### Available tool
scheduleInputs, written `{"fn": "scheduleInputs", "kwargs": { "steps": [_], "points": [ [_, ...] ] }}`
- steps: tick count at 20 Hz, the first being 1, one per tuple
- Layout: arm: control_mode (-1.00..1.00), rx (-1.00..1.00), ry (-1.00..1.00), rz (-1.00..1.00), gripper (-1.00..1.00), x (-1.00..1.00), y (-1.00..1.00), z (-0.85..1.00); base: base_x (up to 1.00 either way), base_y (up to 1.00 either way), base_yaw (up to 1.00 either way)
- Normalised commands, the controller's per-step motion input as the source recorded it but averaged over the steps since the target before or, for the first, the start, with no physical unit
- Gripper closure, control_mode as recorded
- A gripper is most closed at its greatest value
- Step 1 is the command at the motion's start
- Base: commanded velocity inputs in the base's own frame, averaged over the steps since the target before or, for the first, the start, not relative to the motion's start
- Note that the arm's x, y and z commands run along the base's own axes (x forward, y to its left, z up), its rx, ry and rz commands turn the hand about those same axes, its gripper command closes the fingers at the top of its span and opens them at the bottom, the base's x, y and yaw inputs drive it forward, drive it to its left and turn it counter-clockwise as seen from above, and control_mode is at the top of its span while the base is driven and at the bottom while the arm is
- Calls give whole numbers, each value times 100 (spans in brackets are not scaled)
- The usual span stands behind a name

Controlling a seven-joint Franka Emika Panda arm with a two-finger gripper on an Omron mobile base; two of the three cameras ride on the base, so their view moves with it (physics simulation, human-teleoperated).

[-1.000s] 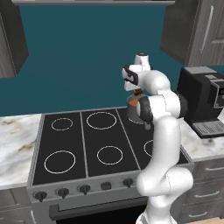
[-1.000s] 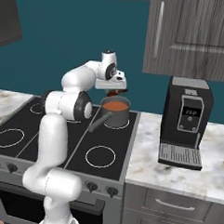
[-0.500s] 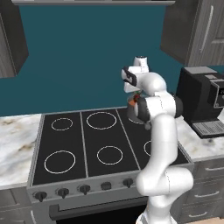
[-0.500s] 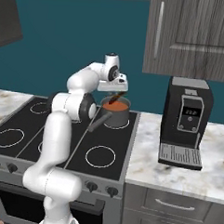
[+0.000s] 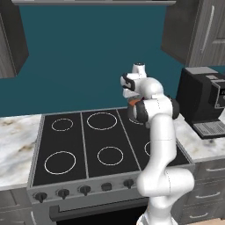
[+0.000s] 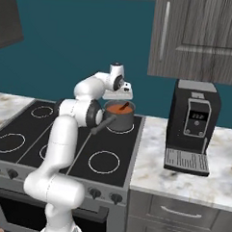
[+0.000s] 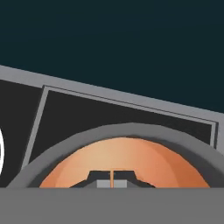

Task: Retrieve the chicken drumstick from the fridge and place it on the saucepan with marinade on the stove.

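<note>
The grey saucepan (image 6: pixel 119 120) stands on the back right burner of the black stove (image 6: pixel 21 138), filled with orange-red marinade (image 6: pixel 118 109). A darker reddish streak lies in the liquid; I cannot tell whether it is the chicken drumstick. My gripper (image 6: pixel 119 101) hangs just above the pan's mouth, pointing down, shut with nothing between its fingers. In the hand view the shut gripper (image 7: pixel 112 178) sits over the marinade (image 7: pixel 118 157) inside the pan's rim (image 7: pixel 131 130). In the left base view the gripper (image 5: pixel 131 95) is over the stove (image 5: pixel 79 145), and my arm hides most of the pan. The fridge is out of view.
A black coffee machine (image 6: pixel 192 127) stands on the marble counter (image 6: pixel 154 163) right of the stove, also seen as the coffee machine (image 5: pixel 203 100). The pan's handle (image 6: pixel 101 127) points to the front left. Dark cupboards (image 6: pixel 199 38) hang above. Knobs (image 5: pixel 63 192) line the stove's front.
The gripper's fingers have closed from partly open to shut. The hand has stayed over the saucepan, with the arm shifting only slightly.
</note>
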Motion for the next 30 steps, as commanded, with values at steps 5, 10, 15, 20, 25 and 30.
{"fn": "scheduleInputs", "kwargs": {
  "steps": [5, 10, 15, 20, 25, 30],
  "points": [
    [-100, 0, 1, 3, 100, 7, 0, 9, 0, 0, 0],
    [-100, -2, 0, 0, -100, -23, 0, 24, 0, 0, 0],
    [-100, -5, 0, 0, -100, -26, 1, 21, 0, 0, 0],
    [-100, -6, 0, -3, -100, -78, 5, 25, 0, 0, 0],
    [-100, -1, 0, -15, -100, -100, 0, 21, 0, 0, 0],
    [-100, 0, 0, -17, -100, -100, 0, 10, 0, 0, 0]
  ]
}}
